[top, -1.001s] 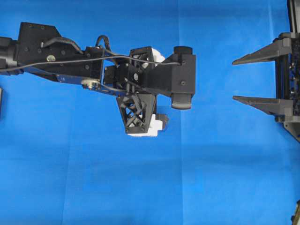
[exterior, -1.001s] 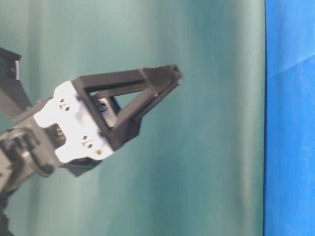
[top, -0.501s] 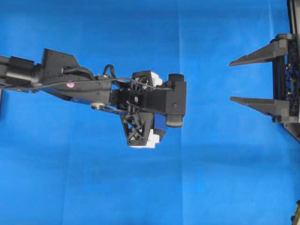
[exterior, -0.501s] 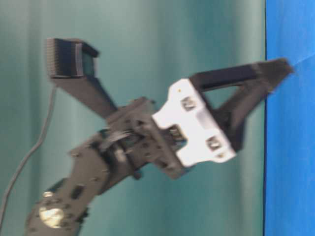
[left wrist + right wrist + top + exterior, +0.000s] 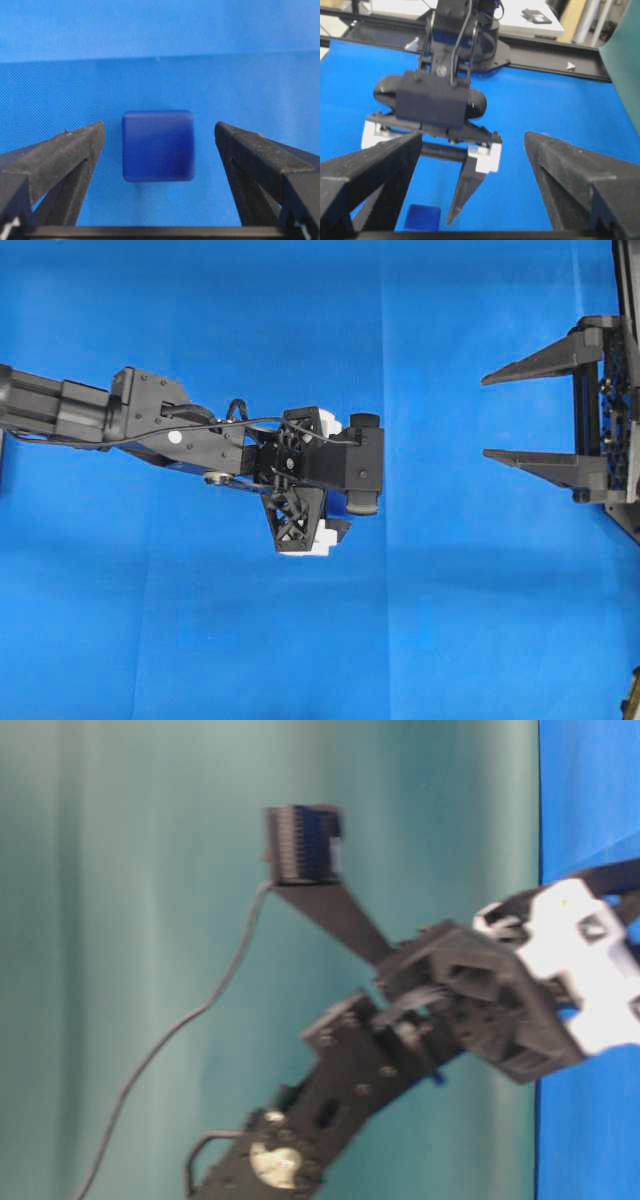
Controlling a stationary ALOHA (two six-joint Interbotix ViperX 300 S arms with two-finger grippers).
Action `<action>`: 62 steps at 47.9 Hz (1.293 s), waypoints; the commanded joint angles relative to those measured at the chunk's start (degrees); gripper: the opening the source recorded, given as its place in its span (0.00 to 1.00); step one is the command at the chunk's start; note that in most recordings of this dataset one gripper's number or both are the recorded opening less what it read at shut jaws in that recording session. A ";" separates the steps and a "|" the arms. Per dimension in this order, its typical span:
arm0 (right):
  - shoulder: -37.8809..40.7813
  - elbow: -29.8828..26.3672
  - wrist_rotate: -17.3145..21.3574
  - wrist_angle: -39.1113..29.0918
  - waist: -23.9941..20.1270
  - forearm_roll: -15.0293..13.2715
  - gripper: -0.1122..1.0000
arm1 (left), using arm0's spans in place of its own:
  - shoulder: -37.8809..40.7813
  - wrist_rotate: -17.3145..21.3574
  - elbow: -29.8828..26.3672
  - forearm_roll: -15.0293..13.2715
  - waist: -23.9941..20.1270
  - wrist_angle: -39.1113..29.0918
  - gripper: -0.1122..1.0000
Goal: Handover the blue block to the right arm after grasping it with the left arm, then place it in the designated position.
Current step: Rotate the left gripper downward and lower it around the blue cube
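The surface point(image 5: 200, 640) is covered by a bright blue cloth with faint fold creases. A teal backdrop point(image 5: 150, 920) stands behind the surface in the table-level view. In the right wrist view, a black rail and pale equipment sit beyond the cloth's far edge.

The blue block point(image 5: 158, 145) rests on the cloth, between the fingers point(image 5: 60, 155) of the left arm's gripper point(image 5: 159, 137). The fingers are spread apart, one on each side of the block, and do not touch it. The left arm point(image 5: 150, 425) reaches in from the left of the block, wrist pitched downward over it, white brackets showing.

The right arm's gripper point(image 5: 520, 410) hangs well to the right of the block, fingers spread wide and holding nothing.
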State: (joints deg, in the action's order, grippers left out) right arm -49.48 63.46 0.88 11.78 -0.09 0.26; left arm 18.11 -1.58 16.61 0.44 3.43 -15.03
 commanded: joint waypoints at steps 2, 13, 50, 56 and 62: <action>0.53 -1.67 0.00 0.79 0.09 0.09 0.97 | 0.26 0.09 0.53 0.09 -0.26 2.81 0.94; 0.97 -1.67 0.00 1.14 0.09 0.18 0.97 | 2.64 0.00 1.67 0.09 -0.26 5.98 0.94; 0.97 -1.67 0.00 0.88 0.26 0.09 0.97 | 2.81 1.14 1.05 0.09 -0.88 6.15 0.54; 0.97 -1.76 0.00 0.97 0.26 0.09 0.97 | 2.72 1.05 1.05 0.09 -0.88 6.06 0.54; 1.05 -1.76 -0.09 0.88 0.26 0.18 0.97 | 2.64 0.97 1.05 0.09 -0.88 5.80 0.54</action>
State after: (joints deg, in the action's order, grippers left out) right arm -48.69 63.37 0.88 12.22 0.00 0.26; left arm 22.06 -0.53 18.37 0.44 2.64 -9.40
